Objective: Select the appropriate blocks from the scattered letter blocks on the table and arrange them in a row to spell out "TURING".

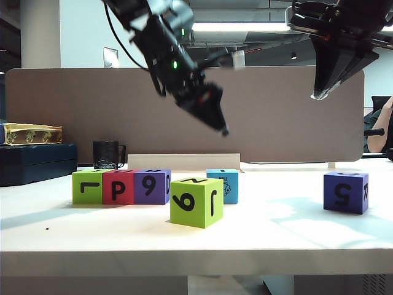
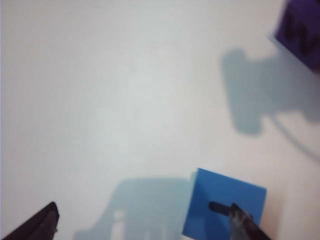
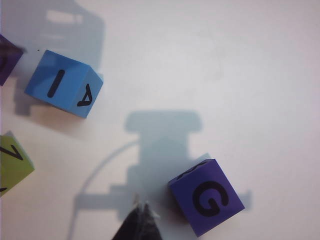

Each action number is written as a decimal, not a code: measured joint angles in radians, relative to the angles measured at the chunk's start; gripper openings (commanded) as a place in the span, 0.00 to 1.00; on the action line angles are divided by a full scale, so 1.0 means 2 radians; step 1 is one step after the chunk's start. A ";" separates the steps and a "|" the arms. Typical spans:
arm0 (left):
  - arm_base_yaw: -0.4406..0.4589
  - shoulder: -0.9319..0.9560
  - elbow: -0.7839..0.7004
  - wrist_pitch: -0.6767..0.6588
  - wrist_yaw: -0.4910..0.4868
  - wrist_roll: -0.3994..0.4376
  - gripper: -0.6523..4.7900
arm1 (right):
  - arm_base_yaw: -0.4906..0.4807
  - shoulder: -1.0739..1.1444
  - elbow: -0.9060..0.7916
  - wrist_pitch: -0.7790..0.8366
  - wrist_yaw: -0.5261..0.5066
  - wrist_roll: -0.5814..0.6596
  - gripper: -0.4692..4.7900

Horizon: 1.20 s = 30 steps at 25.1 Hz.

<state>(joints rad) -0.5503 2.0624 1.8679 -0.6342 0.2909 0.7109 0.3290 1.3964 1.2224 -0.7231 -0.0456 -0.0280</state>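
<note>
On the white table [image 1: 276, 233] a lime green block [image 1: 87, 187], a red block [image 1: 118, 186] and a purple block [image 1: 151, 186] stand touching in a row. In front of them to the right sits a second lime green block [image 1: 196, 201], turned at an angle. A light blue block [image 1: 222, 185] sits behind it. Another purple block [image 1: 346, 192], its top face showing G [image 3: 206, 196], stands alone at the right. My left gripper [image 1: 215, 120] hangs high over the light blue block [image 2: 225, 205], open [image 2: 143, 214] and holding nothing. Above the lone purple block, my right gripper [image 1: 319, 92] is shut and empty [image 3: 141, 206].
A black mug [image 1: 106, 154] and a low white strip [image 1: 184, 161] stand at the table's back before a brown partition panel [image 1: 73, 104]. A dark case [image 1: 37, 163] with a yellow box [image 1: 31, 133] on it lies at the far left.
</note>
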 measured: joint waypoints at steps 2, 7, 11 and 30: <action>0.000 -0.021 0.006 -0.002 -0.012 -0.078 0.92 | 0.000 0.000 0.000 0.000 0.000 0.000 0.09; 0.000 -0.041 0.006 -0.050 -0.012 -0.243 0.91 | 0.000 0.000 0.000 0.000 0.000 -0.002 0.09; -0.002 -0.040 0.005 -0.151 -0.015 -0.346 0.91 | 0.000 0.000 0.000 0.000 0.002 -0.013 0.09; -0.087 -0.027 -0.058 -0.237 -0.111 -0.396 0.92 | 0.000 0.000 0.000 -0.015 0.004 -0.015 0.09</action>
<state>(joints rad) -0.7235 2.0075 1.7512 -1.1088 0.0689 -0.0807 0.3290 1.3964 1.2224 -0.7528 -0.0376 -0.0582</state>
